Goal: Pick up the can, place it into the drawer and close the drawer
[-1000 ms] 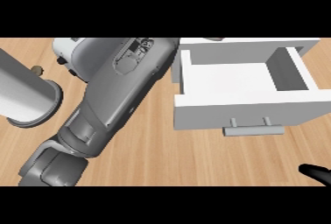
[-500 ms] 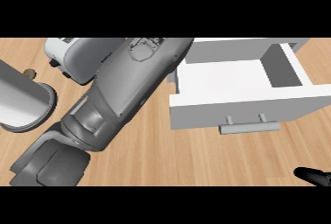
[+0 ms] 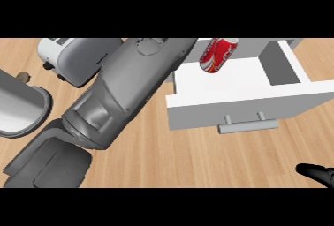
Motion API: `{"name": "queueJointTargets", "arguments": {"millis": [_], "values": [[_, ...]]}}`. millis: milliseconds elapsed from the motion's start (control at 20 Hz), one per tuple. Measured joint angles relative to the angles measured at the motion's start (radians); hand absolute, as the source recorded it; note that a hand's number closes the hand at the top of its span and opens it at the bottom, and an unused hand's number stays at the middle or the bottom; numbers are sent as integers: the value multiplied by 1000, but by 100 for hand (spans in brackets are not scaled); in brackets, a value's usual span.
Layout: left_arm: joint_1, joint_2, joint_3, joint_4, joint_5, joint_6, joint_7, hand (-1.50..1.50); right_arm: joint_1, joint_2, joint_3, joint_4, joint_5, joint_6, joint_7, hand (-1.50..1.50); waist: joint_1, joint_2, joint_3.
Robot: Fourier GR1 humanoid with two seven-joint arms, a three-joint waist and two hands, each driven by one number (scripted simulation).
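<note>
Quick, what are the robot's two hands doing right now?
Left hand: out of view beyond the top edge, cannot be told.
Right hand: only a black tip shows, cannot be told.

A red can (image 3: 218, 54) is now being shown over the rear of the open white drawer (image 3: 241, 90); it was hidden in both earlier frames. The left forearm (image 3: 124, 90) is being seen reaching further toward the upper right. The drawer is being shown shifted slightly left in view, the toaster (image 3: 75, 57) also slightly further left, and the steel vessel (image 3: 20, 108) at the left edge further cropped. The right hand (image 3: 318, 173) is being seen higher at the lower right corner.
</note>
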Motion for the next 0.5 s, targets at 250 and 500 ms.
{"name": "queueJointTargets", "arguments": {"millis": [250, 500], "values": [[-6, 0, -16, 31, 29, 37, -30, -150, -17, -22, 13, -6, 30, 8, -4, -150, -10, 4, 0], [-11, 0, -24, 35, 70, 62, -49, -150, -60, -62, 41, 20, 96, 27, -43, -150, -7, 6, 0]]}}
